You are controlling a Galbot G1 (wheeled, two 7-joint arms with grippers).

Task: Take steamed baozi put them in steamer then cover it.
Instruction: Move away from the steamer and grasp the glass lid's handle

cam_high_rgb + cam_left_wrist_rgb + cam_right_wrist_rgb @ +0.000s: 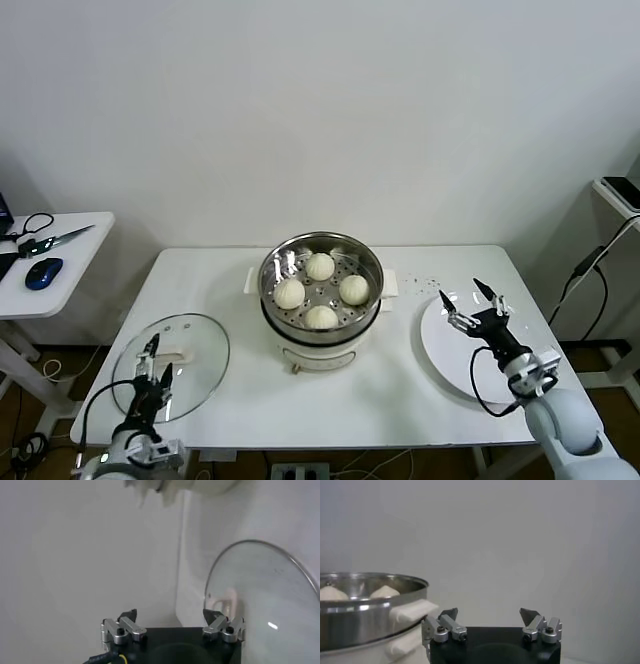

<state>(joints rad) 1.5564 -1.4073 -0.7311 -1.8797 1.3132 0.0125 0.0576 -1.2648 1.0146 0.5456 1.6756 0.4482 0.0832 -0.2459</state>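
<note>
Nearest you, at lower left of the head view, the left gripper [157,368] hangs over the cover [200,345], jaws spread and empty; at lower right the right gripper [472,303] sits over the white plate [445,355], likewise released; farther back, at centre, four steamed baozi [321,266] lie in the steamer [275,300]. Loading appears done, so covering is the step in hand; you must next close on the cover's white handle [227,598]. The left wrist view shows that handle just beyond the open fingertips [129,615].
</note>
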